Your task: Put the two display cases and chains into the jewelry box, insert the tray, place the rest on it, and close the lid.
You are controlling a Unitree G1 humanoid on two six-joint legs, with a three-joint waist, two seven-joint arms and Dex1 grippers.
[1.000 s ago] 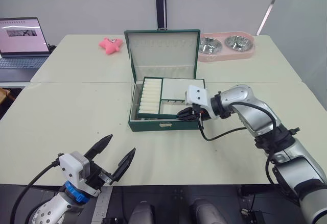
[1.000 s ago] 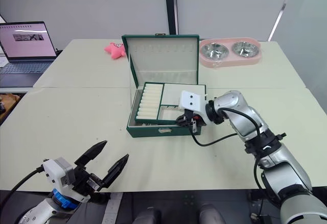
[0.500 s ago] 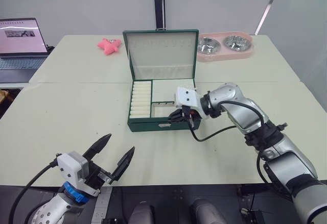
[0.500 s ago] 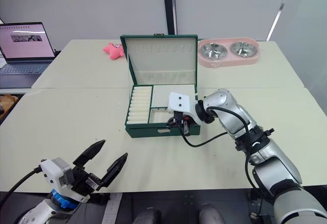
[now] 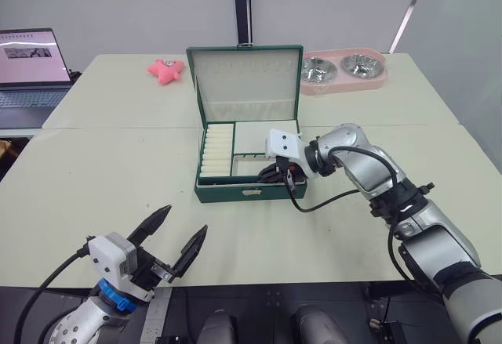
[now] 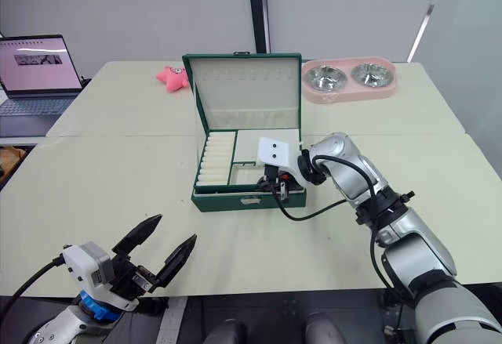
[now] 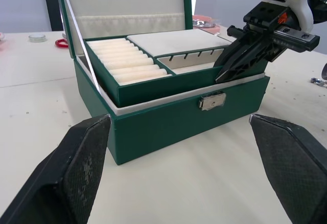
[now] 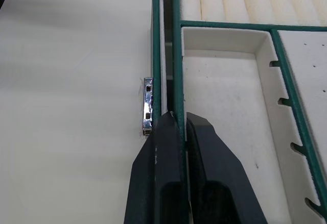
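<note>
Your right claw (image 8: 179,132) pinches the one tray's (image 5: 259,135) near rim in the one jewelry box (image 5: 235,191); your left claw (image 5: 176,238) gapes wide, empty.

The right arm reaches forward and inward across the worktop, elbow bent, forearm angled toward the robot's left, wrist turned so its white camera block faces up. The right pincer (image 8: 180,132) points down, its two black fingers (image 8: 158,173) pressed close on the green front rim of the tray (image 8: 176,60). The left arm stays low and near the body. The left pincer (image 5: 174,238) is raised off the worktop, pointing forward, fingers spread wide with nothing between them.
</note>
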